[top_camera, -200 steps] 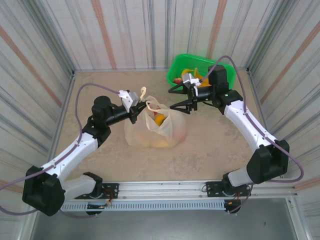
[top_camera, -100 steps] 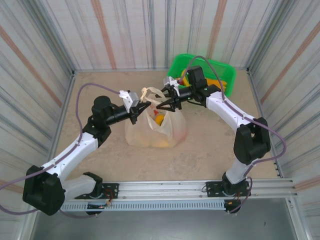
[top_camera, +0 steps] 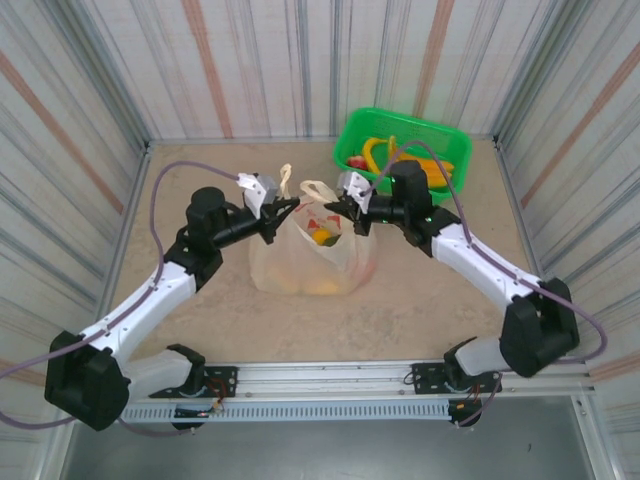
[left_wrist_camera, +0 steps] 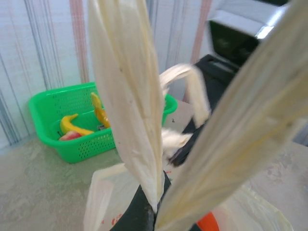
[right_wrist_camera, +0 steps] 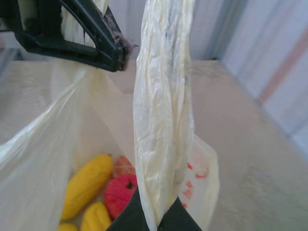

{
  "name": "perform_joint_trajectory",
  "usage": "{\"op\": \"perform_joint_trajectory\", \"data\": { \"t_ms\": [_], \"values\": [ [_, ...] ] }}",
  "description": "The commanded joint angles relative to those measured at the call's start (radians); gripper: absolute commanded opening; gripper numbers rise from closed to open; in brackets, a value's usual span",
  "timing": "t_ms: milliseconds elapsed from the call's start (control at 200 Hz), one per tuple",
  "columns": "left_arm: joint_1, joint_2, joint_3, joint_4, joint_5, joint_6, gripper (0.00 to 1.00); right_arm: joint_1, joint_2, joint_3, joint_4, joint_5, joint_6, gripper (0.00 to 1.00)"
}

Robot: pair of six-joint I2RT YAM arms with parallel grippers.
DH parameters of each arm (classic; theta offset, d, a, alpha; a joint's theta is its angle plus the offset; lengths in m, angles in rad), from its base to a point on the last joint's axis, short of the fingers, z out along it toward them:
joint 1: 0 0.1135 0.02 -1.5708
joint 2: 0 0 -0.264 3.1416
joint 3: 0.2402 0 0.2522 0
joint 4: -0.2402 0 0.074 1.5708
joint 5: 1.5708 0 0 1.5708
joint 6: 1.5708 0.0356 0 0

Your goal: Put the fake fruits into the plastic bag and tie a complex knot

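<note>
Top external: holds plastic bag point(top_camera: 300, 270) up by both handles point(right_wrist_camera: 163, 120), left gripper point(top_camera: 293, 205) and right gripper point(top_camera: 338, 203) each pinched tight on one; fake fruits point(right_wrist_camera: 86, 185) inside, green basket point(left_wrist_camera: 86, 147) behind.

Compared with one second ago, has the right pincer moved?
Yes. The right pincer has gone left, away from the green basket, and is now shut on a handle of the plastic bag.

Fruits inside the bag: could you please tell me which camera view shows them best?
The right wrist view: it looks down into the open bag at the yellow and red fruits. The top external view gives a small glimpse at the mouth; the left wrist view catches an orange sliver.
</note>
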Motion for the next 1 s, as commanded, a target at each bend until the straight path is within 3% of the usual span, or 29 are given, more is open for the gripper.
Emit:
{"op": "perform_joint_trajectory", "data": {
  "t_ms": [0, 100, 215, 441, 706, 857, 992],
  "values": [
    [-0.015, 0.056, 0.179, -0.280, -0.016, -0.048, 0.00, 0.061, -0.097, -0.073, 0.182, 0.130, -0.054, 0.00],
    [-0.023, 0.126, 0.259, -0.388, 0.144, -0.043, 0.00, 0.088, -0.110, -0.070, 0.157, 0.167, -0.091, 0.00],
    [-0.042, 0.170, 0.303, -0.499, 0.158, -0.027, 0.00, 0.100, -0.129, -0.083, 0.167, 0.197, -0.136, 0.00],
    [-0.050, 0.180, 0.325, -0.564, 0.229, -0.013, 0.00, 0.110, -0.117, -0.067, 0.144, 0.215, -0.192, 0.00],
    [-0.050, 0.157, 0.284, -0.460, 0.281, -0.081, 0.39, 0.134, -0.093, -0.072, 0.120, 0.184, -0.231, 0.00],
    [-0.050, 0.166, 0.277, -0.420, 0.321, -0.099, 0.50, 0.157, -0.069, -0.066, 0.100, 0.211, -0.233, 0.00],
    [-0.050, 0.150, 0.252, -0.370, 0.331, -0.119, 0.52, 0.165, -0.054, -0.067, 0.101, 0.253, -0.223, 0.00]
  ]
}}
